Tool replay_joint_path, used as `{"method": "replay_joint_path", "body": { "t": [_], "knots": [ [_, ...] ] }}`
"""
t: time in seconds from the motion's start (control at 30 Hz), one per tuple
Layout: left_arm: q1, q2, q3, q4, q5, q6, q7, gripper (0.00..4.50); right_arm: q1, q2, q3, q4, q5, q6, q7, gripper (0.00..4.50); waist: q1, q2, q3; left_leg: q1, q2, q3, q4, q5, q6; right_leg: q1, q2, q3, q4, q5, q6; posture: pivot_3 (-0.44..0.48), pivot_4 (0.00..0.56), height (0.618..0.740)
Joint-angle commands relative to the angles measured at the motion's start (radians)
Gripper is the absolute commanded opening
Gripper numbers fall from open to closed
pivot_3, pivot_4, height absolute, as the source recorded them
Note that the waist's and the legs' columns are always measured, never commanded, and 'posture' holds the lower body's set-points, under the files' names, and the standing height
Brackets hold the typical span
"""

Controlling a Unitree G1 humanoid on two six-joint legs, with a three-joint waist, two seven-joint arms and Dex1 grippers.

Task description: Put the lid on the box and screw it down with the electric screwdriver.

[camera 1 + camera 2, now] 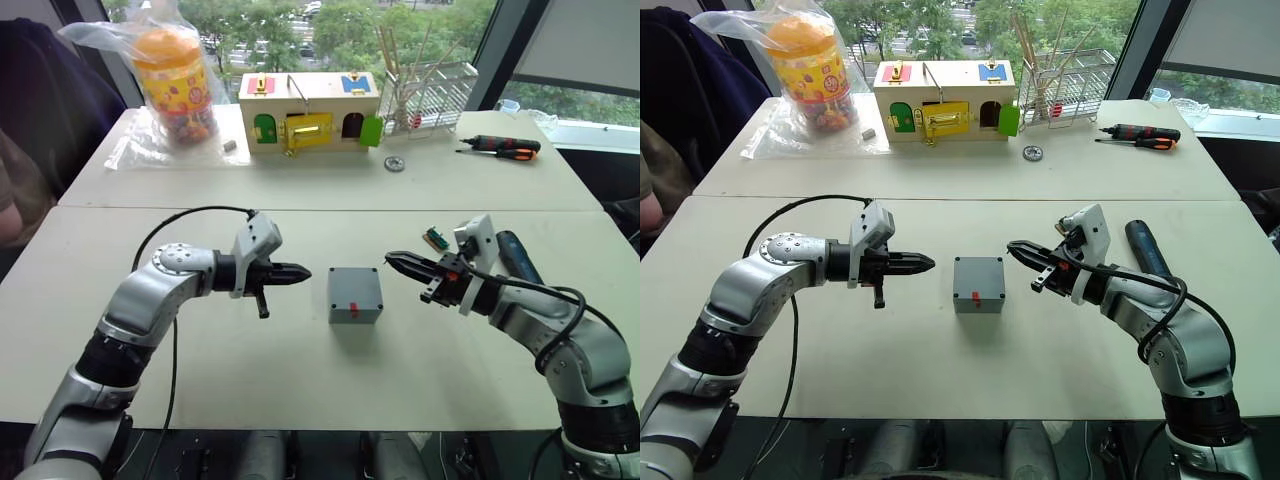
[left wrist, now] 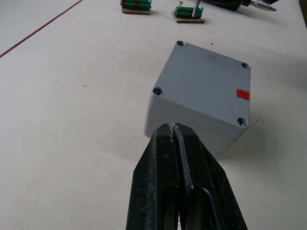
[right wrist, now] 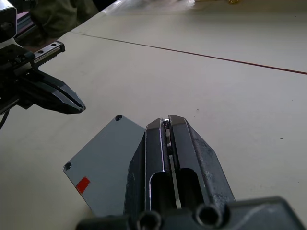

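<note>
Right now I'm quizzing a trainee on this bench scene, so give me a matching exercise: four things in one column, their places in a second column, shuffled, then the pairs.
Things:
1. box
2. electric screwdriver
3. hand screwdriver
4. orange jar in a plastic bag

Places:
A. far left of the back table
B. between the left gripper and right gripper
C. far right of the back table
D. lying behind the right arm

Pairs: 1-B, 2-D, 3-C, 4-A
</note>
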Motion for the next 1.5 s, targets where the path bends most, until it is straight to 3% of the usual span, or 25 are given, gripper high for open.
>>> {"method": "replay_joint_path", "body": {
  "t": [0.03, 0.87, 1.5],
  "knots": [
    [0.002, 0.001, 0.025, -0.051, -0.004, -0.004, 0.015, 0.00, -0.019, 0.004, 0.022, 0.016, -0.014, -0.036, 0.026, 0.04, 0.000, 0.000, 0.000, 0.000, 0.000, 0.000, 0.000, 0.000, 0.000, 0.000, 0.000, 0.000, 0.000, 0.000, 0.000, 0.000, 0.150, 0.706],
    [0.003, 0.004, 0.017, -0.086, 0.003, 0.019, 0.041, 0.00, -0.045, 0.022, 0.109, 0.113, -0.098, -0.096, 0.076, 0.04, 0.000, 0.000, 0.000, 0.000, 0.000, 0.000, 0.000, 0.000, 0.000, 0.000, 0.000, 0.000, 0.000, 0.000, 0.000, 0.000, 0.150, 0.706],
    [-0.010, -0.016, 0.010, -0.066, 0.019, 0.003, 0.044, 0.00, -0.042, 0.029, 0.072, 0.120, -0.094, -0.092, 0.061, 0.04, 0.001, 0.000, 0.000, 0.000, 0.000, 0.000, 0.000, 0.000, 0.000, 0.000, 0.000, 0.000, 0.000, 0.000, 0.000, 0.000, 0.150, 0.706]
  ]
}}
